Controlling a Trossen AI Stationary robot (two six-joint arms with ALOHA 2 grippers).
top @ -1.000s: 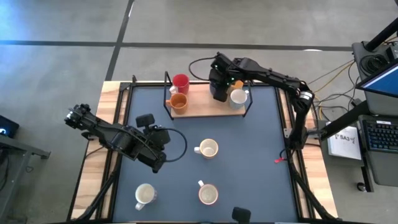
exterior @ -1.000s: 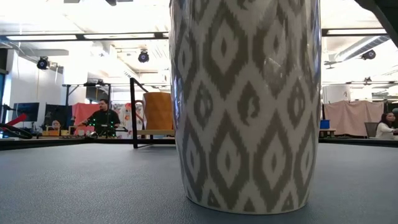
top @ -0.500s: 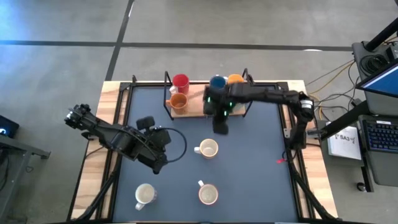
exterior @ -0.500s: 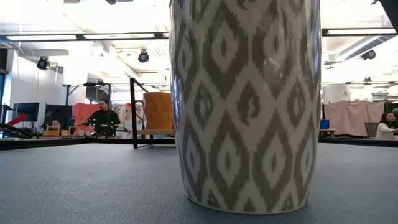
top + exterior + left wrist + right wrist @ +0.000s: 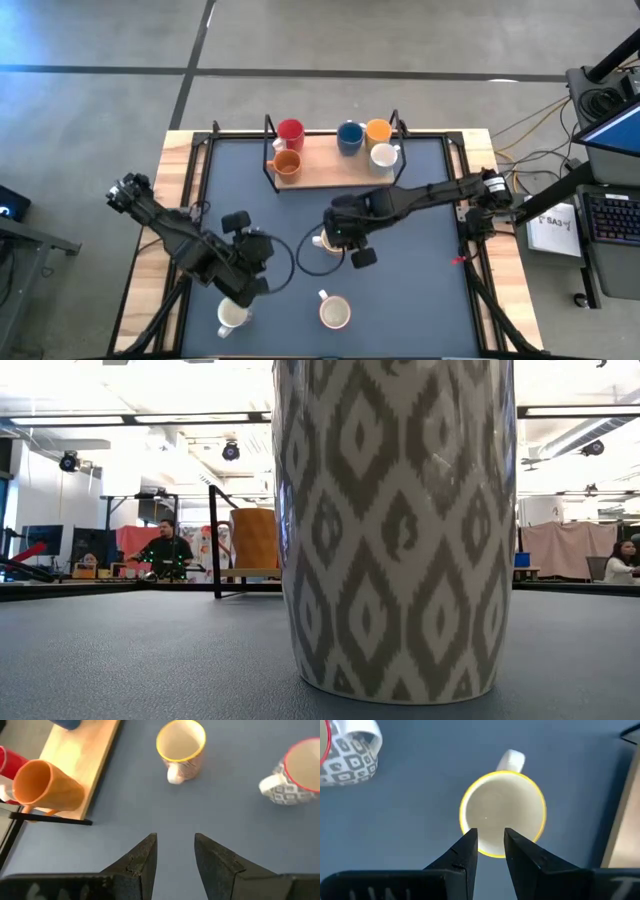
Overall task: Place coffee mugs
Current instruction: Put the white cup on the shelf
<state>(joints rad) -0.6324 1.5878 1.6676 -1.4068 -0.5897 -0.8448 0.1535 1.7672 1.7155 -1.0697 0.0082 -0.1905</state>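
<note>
On the blue mat stand a yellow-rimmed mug (image 5: pixel 322 241), a red-rimmed patterned mug (image 5: pixel 335 313) and a white mug (image 5: pixel 231 317). A wooden rack (image 5: pixel 320 172) at the far edge carries a red mug (image 5: pixel 291 131), a blue mug (image 5: pixel 349 136), two orange mugs (image 5: pixel 287 163) (image 5: pixel 378 129) and a white mug (image 5: pixel 383 156). My right gripper (image 5: pixel 490 845) hangs open, pointing down over the yellow-rimmed mug (image 5: pixel 502 812), its fingertips above the rim on the side away from the handle. My left gripper (image 5: pixel 175 851) is open near the white mug, holding nothing.
A patterned mug (image 5: pixel 390 530) stands right before the low camera and fills that view. The rack has a black wire frame (image 5: pixel 268 135). Bare mat lies to the right of the mugs (image 5: pixel 420 280). A desk with a keyboard stands beyond the table's right edge (image 5: pixel 605 215).
My right gripper has left the blue mug on the rack and swung from the far edge toward the near edge, ending above the yellow-rimmed mug. The blue and the second orange mug, hidden by it before, now show. My left gripper has moved toward the near edge, close to the white mug.
</note>
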